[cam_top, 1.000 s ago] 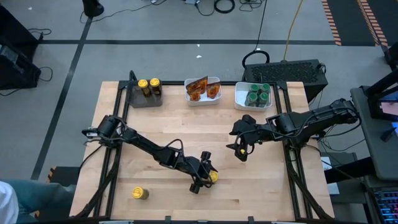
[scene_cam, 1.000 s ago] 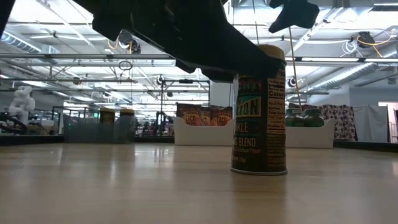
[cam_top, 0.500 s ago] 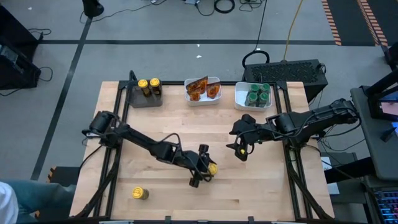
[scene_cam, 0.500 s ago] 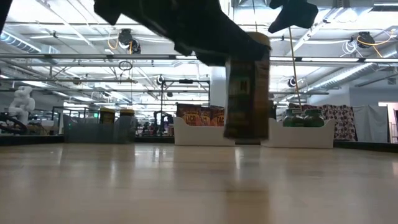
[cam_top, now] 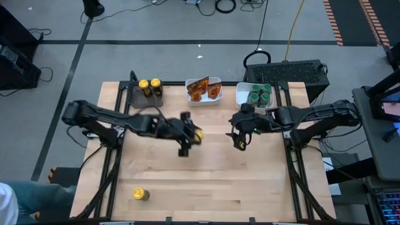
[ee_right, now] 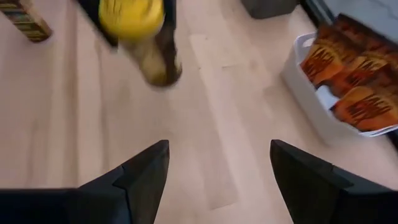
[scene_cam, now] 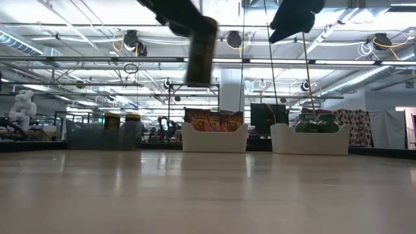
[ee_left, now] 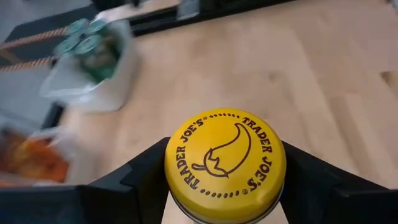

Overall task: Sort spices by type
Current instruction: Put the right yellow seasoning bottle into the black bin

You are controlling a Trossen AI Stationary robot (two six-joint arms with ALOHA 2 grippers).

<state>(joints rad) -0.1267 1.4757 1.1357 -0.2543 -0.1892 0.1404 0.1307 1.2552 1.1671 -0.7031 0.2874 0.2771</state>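
Spices are mostly sorted: two yellow-lidded jars [cam_top: 149, 84] stand in the grey tray [cam_top: 145, 99], the orange-brown packets [cam_top: 204, 88] lie in the middle white tray [cam_top: 203, 100], the green-lidded jars [cam_top: 260, 95] fill the right-hand white tray [cam_top: 242, 101], and one further yellow-lidded jar [cam_top: 140, 194] stands alone near the front edge of the worktop [cam_top: 250, 187]. The left gripper [cam_top: 189, 137] holds the carried yellow-lidded jar [ee_left: 224, 163] clamped between its jaws, lifted clear of the worktop between the worktop's middle and the trays. The right gripper [cam_top: 238, 141] hovers near the green-jar tray with its jaws spread and nothing between them.
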